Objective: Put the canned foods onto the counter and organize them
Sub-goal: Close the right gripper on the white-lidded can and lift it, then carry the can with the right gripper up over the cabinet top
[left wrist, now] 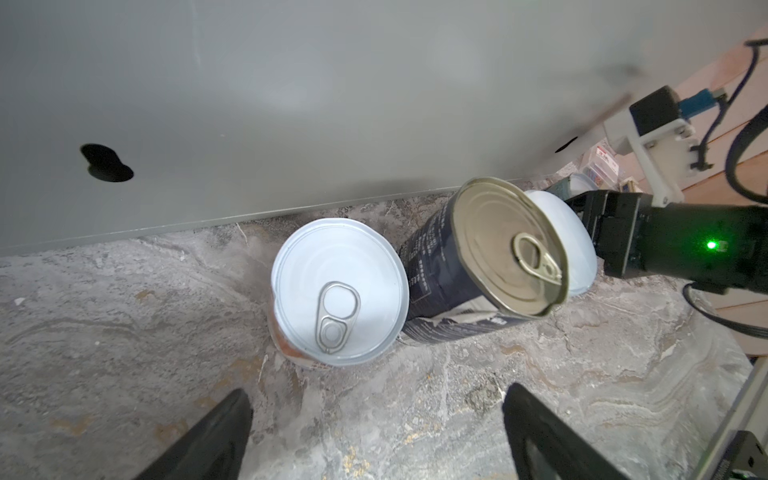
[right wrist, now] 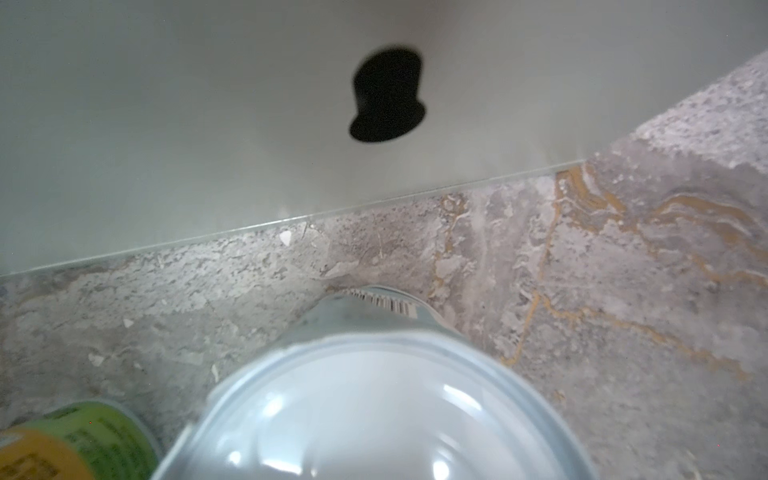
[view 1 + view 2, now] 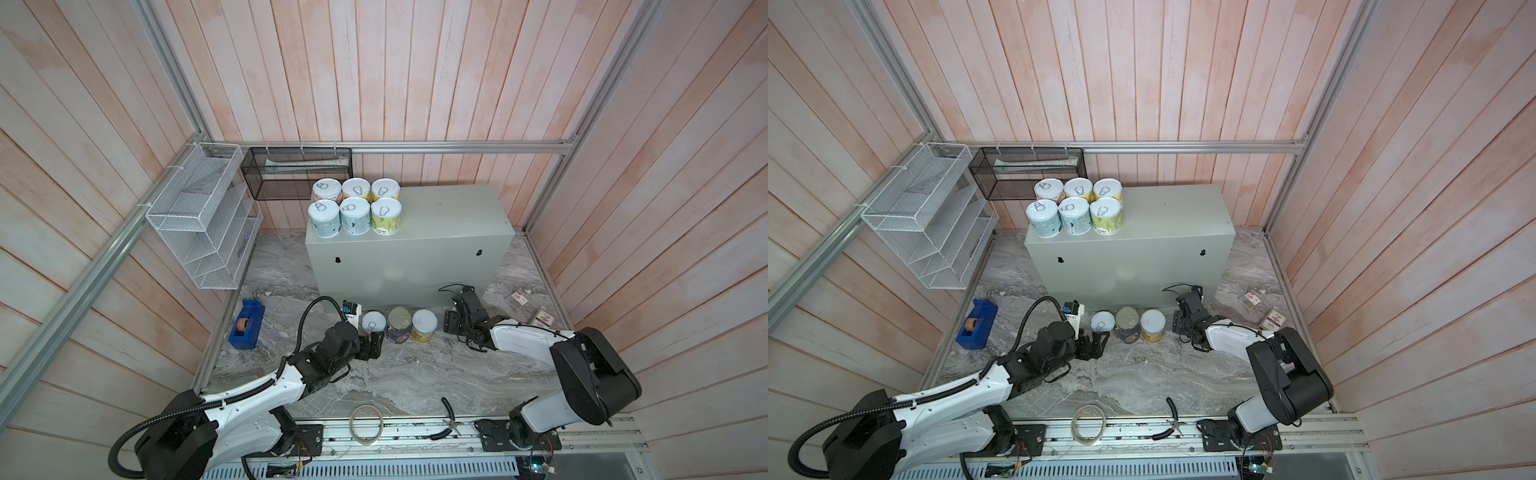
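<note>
Clear-lidded can [image 2: 374,419] stands on marble [image 3: 415,374] by counter [image 3: 449,216] front under R gripper [image 3: 459,324], clamp state can't tell; L gripper [image 1: 374,432] splayed, empty, short of orange-label can [image 1: 338,286], so should centre, close low, clear navy can [image 1: 449,282] just beside, then lift next to six cans [image 3: 355,208] up top.

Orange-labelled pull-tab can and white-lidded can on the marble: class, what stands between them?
The taller dark navy can stands between the orange-labelled can and the white-lidded can, shown in both top views and the left wrist view.
</note>
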Tool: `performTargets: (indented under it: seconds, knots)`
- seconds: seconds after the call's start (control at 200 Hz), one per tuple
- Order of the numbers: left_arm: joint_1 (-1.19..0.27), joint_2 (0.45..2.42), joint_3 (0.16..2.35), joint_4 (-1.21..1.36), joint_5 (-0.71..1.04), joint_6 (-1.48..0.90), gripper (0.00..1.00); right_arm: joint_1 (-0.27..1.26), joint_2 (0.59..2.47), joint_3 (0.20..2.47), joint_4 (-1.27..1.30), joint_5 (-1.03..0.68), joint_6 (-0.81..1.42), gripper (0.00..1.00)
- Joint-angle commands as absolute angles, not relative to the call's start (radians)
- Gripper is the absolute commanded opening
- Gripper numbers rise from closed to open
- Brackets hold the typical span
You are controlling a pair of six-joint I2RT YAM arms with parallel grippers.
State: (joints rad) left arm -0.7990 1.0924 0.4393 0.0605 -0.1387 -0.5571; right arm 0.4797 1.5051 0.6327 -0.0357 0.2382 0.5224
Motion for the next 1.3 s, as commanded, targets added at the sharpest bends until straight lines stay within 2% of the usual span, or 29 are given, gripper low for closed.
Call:
performTargets:
  seconds: [0.0,0.02,0.265,0.575,0.78,1.06,1.295]
  knots:
    - [-0.794,1.104,0.437,0.074,-0.143,-0.547,0.96,0.477,1.501,0.632,-0.029,0.224,0.513,0.07]
    - [-0.794,1.104,0.438,0.074,-0.143,-0.546,0.96,0.477,1.499,0.634,-0.036,0.224,0.510,0.00]
    - [-0.794,1.076,0.449,0.038,-0.144,-0.541,0.96,0.478,1.372,0.658,-0.154,0.188,0.459,0.00]
    - [-0.794,1.014,0.426,-0.006,-0.133,-0.555,0.95,0.484,1.151,0.769,-0.459,-0.020,0.396,0.00]
    - [-0.795,0.982,0.428,-0.025,-0.130,-0.552,0.95,0.535,1.042,0.866,-0.602,-0.058,0.396,0.00]
    - [-0.795,0.981,0.437,-0.053,-0.083,-0.561,0.95,0.666,1.071,1.126,-0.751,0.000,0.376,0.00]
    - [-0.794,0.934,0.502,-0.185,-0.083,-0.539,0.95,0.700,1.154,1.403,-0.867,0.024,0.356,0.00]
